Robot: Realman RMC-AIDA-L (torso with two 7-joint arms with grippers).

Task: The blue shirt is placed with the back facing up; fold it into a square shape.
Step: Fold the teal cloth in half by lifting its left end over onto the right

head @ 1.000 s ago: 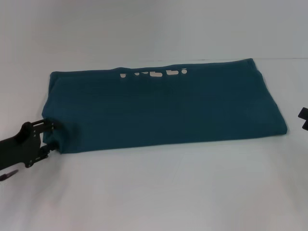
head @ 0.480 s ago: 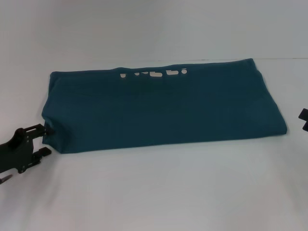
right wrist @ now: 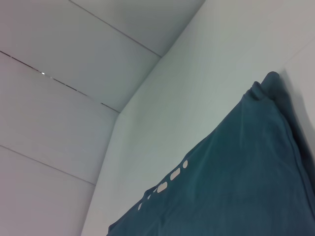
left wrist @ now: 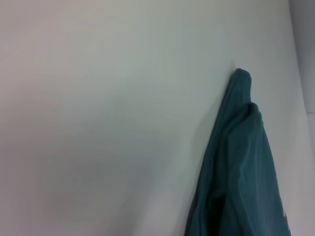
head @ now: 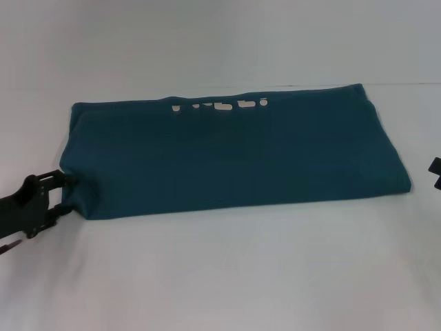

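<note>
Lying flat across the middle of the white table (head: 220,276), the blue shirt (head: 234,155) forms a wide, long rectangle of doubled layers, its plain teal surface upward. Fragments of white lettering (head: 220,106) peek out along the far folded edge in the head view and show again in the right wrist view (right wrist: 165,184). The left wrist view shows a rounded, bunched corner of the shirt (left wrist: 241,162) resting on the bare tabletop, with a dark gap between its layers.

The left gripper (head: 60,191) sits low on the table at the shirt's near-left corner. Its two black fingers stand spread, one at the upper side of the corner and one at the lower, with the cloth edge apparently just between their tips; whether they actually touch the fabric cannot be told. The left arm's black body extends away toward the left edge of the head view.

The right gripper (head: 435,169) appears only as a small black part at the right edge of the head view, just beyond the shirt's right end and apart from it; the state of its fingers cannot be told.
</note>
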